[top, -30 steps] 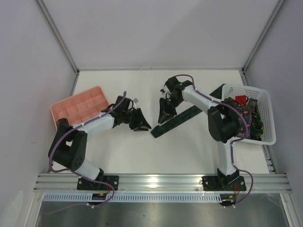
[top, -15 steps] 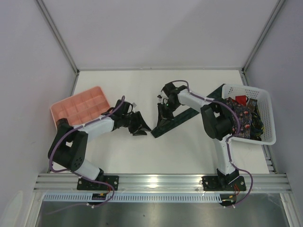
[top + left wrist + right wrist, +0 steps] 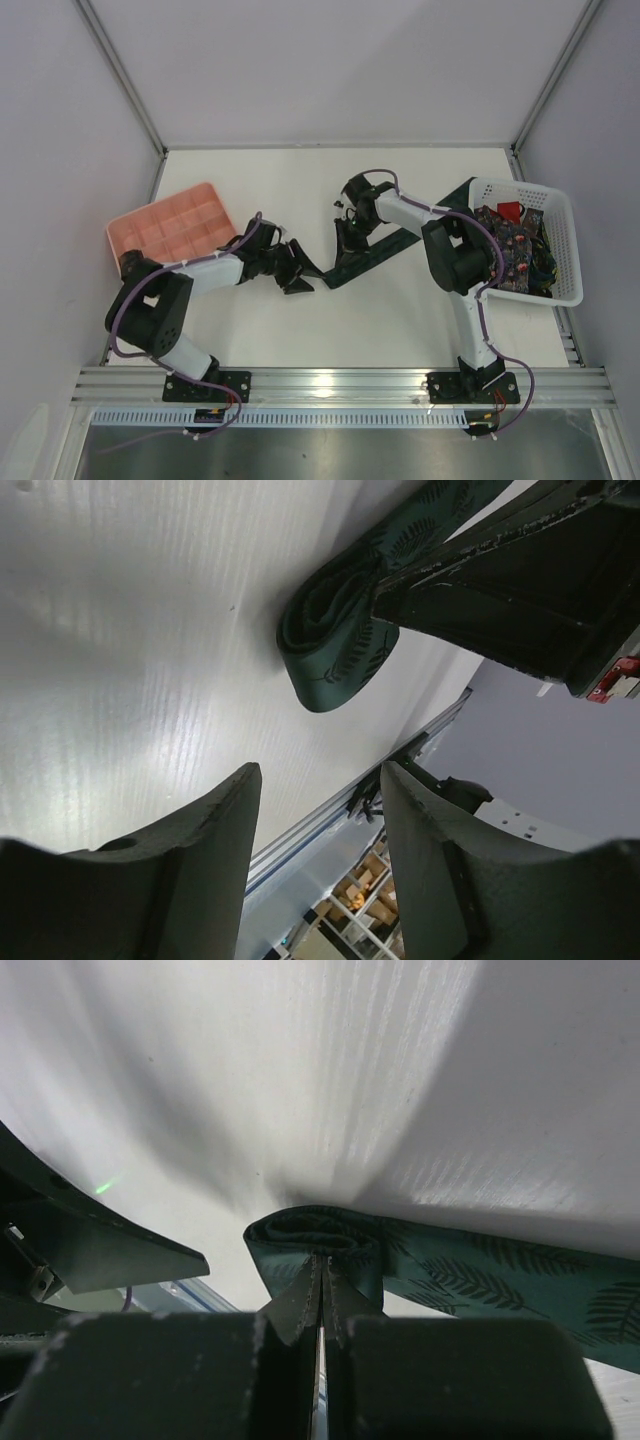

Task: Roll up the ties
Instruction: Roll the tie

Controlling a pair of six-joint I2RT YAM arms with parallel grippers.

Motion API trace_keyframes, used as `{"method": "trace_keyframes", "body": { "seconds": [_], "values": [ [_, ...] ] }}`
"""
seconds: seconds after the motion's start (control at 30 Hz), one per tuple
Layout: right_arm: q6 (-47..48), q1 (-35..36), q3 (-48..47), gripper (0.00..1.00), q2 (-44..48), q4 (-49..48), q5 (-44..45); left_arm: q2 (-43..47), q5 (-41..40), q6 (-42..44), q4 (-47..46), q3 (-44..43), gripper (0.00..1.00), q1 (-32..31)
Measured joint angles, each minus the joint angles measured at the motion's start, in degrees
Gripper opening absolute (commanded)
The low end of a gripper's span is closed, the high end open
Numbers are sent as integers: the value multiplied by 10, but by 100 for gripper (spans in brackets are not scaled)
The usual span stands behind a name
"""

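Near the middle of the desk (image 3: 300, 330), a dark green leaf-print tie (image 3: 385, 245) lies stretched on a diagonal. Its near end is turned over into a loose first fold (image 3: 335, 630), and its far end runs up toward the white basket (image 3: 520, 185), where more ties (image 3: 510, 240) are heaped. The right fingers (image 3: 310, 1300) are pressed together on that fold. From the wrist view it is hard to say whether they pinch every layer or only the outer one. If only the outer one, the inner turns could slip out as soon as rolling starts, leaving a slack, hollow coil. The left fingers (image 3: 210, 840) stand apart just beside the fold, holding nothing. If they come in at an angle they could push the soft fabric sideways, or flatten the fold instead of bracing it. The long tail lies loose and unweighted on the smooth desk, so winding may simply drag it along and the roll would gather no tension. Any sideways pull would then make the turns telescope into a cone. Where the far end meets the basket is small in the overhead view, so a snag on the lattice there is possible. Letting go with the right fingers before the left ones have hold would probably let the fold spring open.
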State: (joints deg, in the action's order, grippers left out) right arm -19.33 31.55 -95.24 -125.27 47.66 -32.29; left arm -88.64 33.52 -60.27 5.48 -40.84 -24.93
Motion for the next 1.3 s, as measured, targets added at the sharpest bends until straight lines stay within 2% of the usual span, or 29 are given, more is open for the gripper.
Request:
{"method": "trace_keyframes", "body": {
  "seconds": [0.37, 0.8, 1.07, 1.17, 1.2, 1.3],
  "values": [
    [1, -9, 29, 0, -1, -28, 5, -60, -6, -76, -63, -5, 59, -22],
    [0, -18, 43, 0, -1, -46, -17, -123, -43, -128, -78, -39, 57, -36],
    [0, -23, 43, 0, -1, -47, -21, -157, -40, -138, -82, -69, 40, -40],
    [0, -24, 43, 0, -1, -49, -21, -171, -44, -135, -75, -84, 26, -41],
    [0, -24, 43, 0, -1, -49, -21, -172, -45, -133, -72, -86, 17, -41],
    [-1, -25, 43, 0, -1, -50, -23, -172, -49, -126, -63, -88, 1, -42]
  ]
}}
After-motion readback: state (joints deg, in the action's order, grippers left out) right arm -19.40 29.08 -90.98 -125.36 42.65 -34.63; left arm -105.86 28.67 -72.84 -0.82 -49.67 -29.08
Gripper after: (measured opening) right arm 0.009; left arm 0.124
